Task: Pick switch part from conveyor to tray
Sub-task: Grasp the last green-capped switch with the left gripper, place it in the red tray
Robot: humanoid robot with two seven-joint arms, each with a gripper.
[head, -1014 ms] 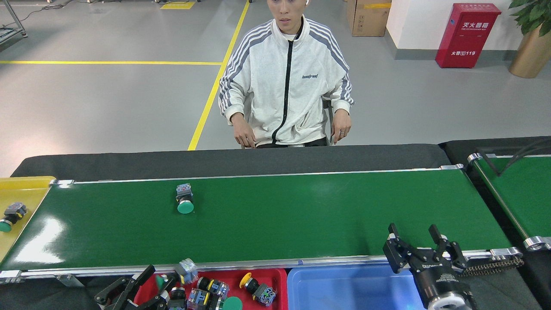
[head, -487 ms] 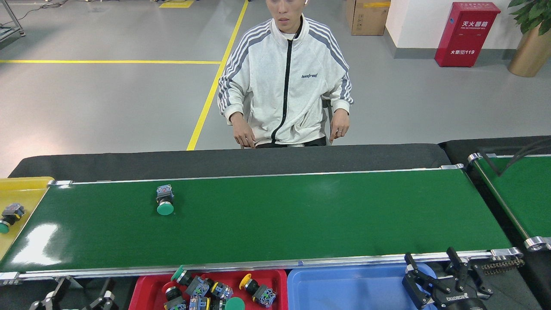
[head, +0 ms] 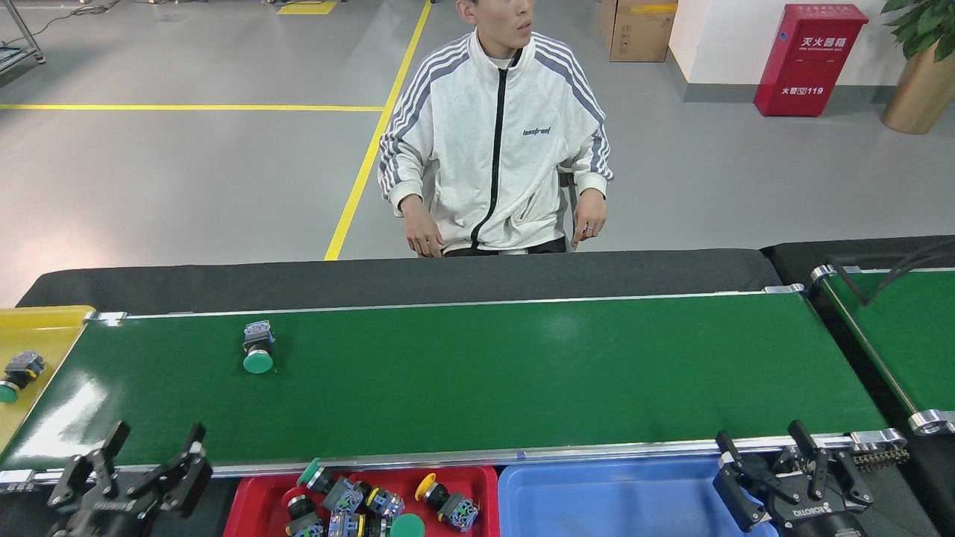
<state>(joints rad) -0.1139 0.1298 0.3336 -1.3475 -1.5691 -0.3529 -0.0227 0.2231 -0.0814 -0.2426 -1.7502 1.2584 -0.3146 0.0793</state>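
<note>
A switch part [head: 257, 347] with a round green button lies on the left part of the dark-green conveyor [head: 522, 373]. The red tray [head: 257, 498] sits below the belt's near rail and holds several switch parts [head: 365, 501]. My left gripper [head: 155, 443] is open and empty at the conveyor's near left corner, below and left of the part on the belt. At the near right, my right gripper [head: 761, 438] stands open and empty over the right end of the blue tray.
A blue tray [head: 604, 496] lies right of the red one. A yellow tray [head: 37, 328] at the far left holds one switch part [head: 19, 371]. A person [head: 496, 142] sits behind the conveyor. A second green belt [head: 906, 335] stands at right.
The switch part on the belt has travelled left. My left gripper left the red tray, dropped low, then rose at the belt's near left corner. My right gripper moved slightly right.
</note>
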